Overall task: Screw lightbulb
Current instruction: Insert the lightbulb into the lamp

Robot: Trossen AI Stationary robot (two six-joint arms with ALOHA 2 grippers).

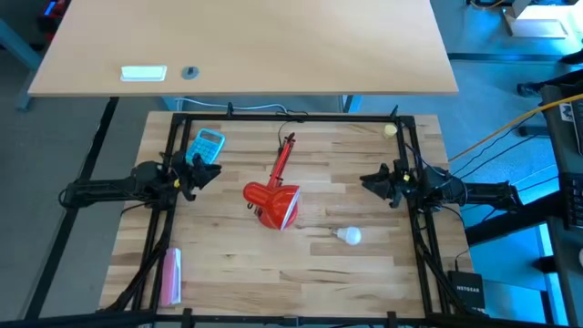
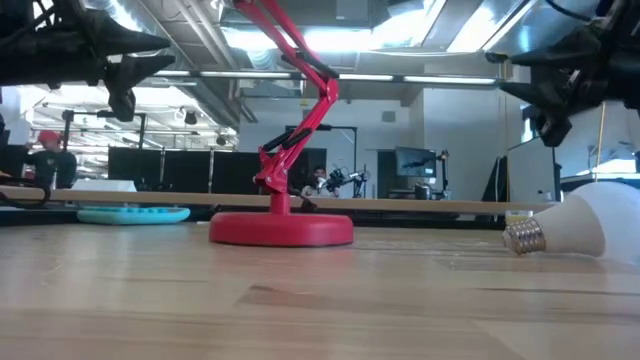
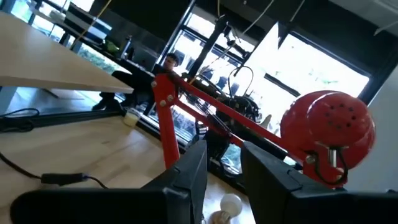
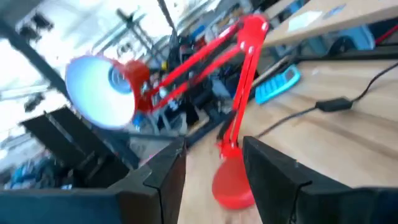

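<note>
The white lightbulb (image 1: 349,236) lies on its side on the table, right of the red desk lamp (image 1: 273,202); in the low view the lightbulb (image 2: 570,226) shows its metal base pointing left. The lamp stands on its round base (image 2: 281,229), its shade (image 3: 328,127) held up on the jointed arm. My left gripper (image 1: 212,172) hovers open left of the lamp, above the table. My right gripper (image 1: 366,181) hovers open right of the lamp, above the table. Both are empty.
A teal calculator (image 1: 207,144) lies at the far left. A pink object (image 1: 170,276) lies at the near left. A small yellowish ball (image 1: 390,130) sits at the far right corner. The lamp's black cord (image 1: 290,123) runs to the far edge.
</note>
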